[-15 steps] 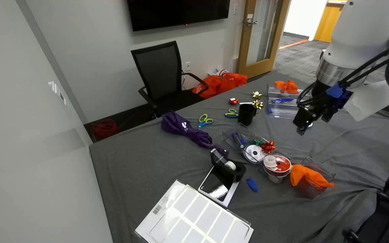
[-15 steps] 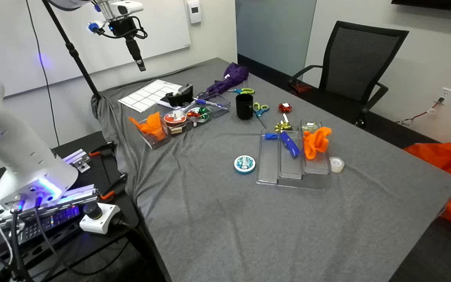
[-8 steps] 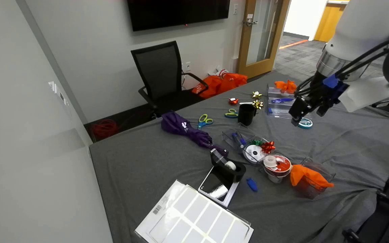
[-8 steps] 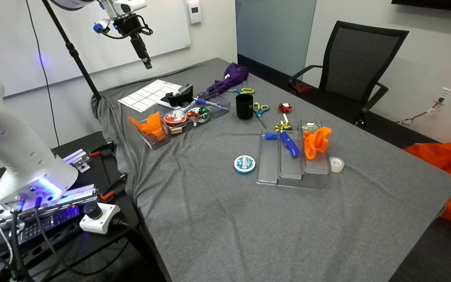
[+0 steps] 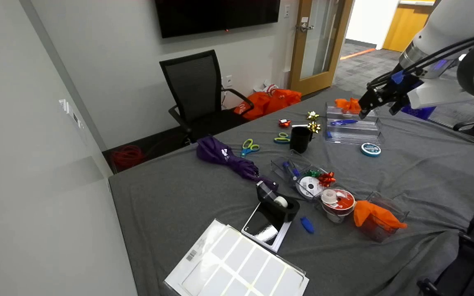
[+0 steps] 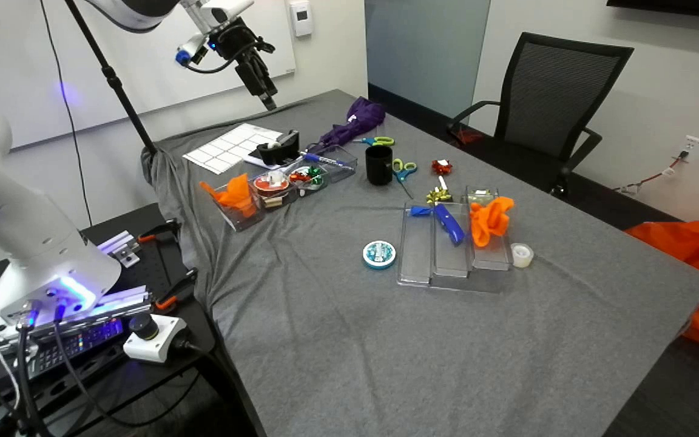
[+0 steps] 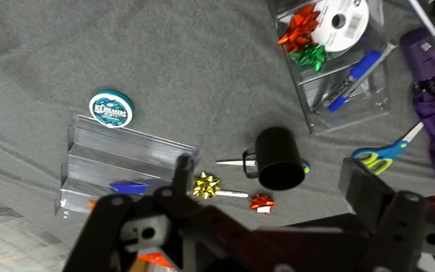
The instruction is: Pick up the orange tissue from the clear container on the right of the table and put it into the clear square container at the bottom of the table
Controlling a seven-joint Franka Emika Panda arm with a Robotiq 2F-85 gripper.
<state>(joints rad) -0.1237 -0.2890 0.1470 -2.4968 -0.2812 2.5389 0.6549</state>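
Nothing looks banked yet! The fingers (image 7: pixel 364 193) are parted wide, nothing gripped, poised above the worktop (image 6: pixel 325 340). One orange tissue (image 6: pixel 489 222) is nestled in the stepped clear tray (image 6: pixel 414 261); a second tissue (image 5: pixel 377 216) is draped over a clear bin's (image 5: pixel 373 233) rim. Which is wanted can't be told; pick, carry and release all seem left.

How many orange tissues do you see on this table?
2: one tissue sits in the stepped clear tray, another tissue pokes out of the small clear box. More could be hidden underneath.
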